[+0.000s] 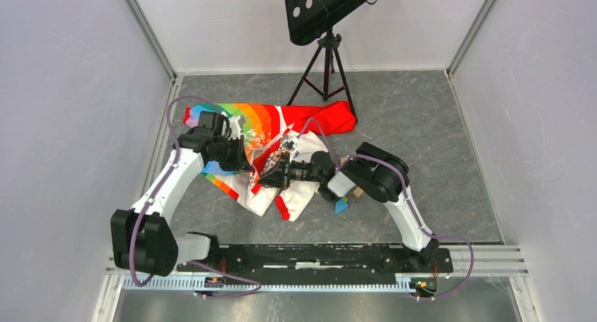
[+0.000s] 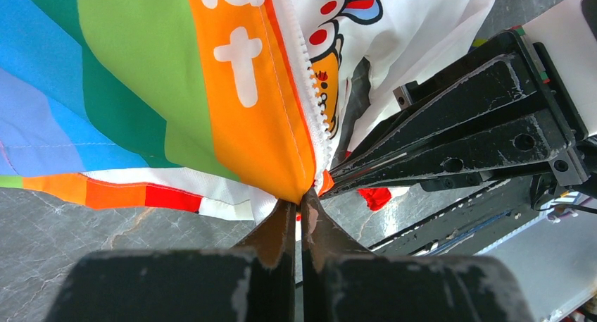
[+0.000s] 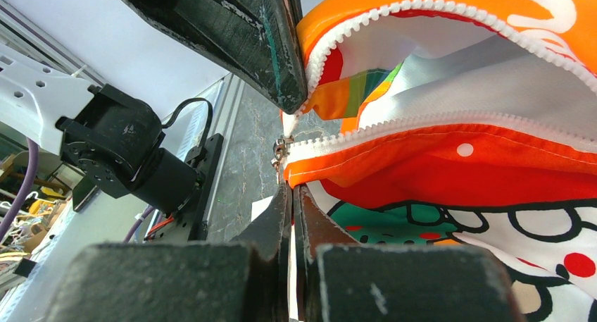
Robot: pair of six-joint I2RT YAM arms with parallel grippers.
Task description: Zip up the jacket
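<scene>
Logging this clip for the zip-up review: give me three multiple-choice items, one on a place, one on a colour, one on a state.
1. Where is the music stand? A beyond the jacket; B between the arm bases; C left of the left arm.
2. Which rainbow stripe borders the zipper teeth? A purple; B orange; C black.
3. The zipper's rows at the right gripper are: A joined; B hidden; C apart.
A, its tripod stands past the red sleeve; B, orange meets the white teeth; C, the rows spread open.
</scene>
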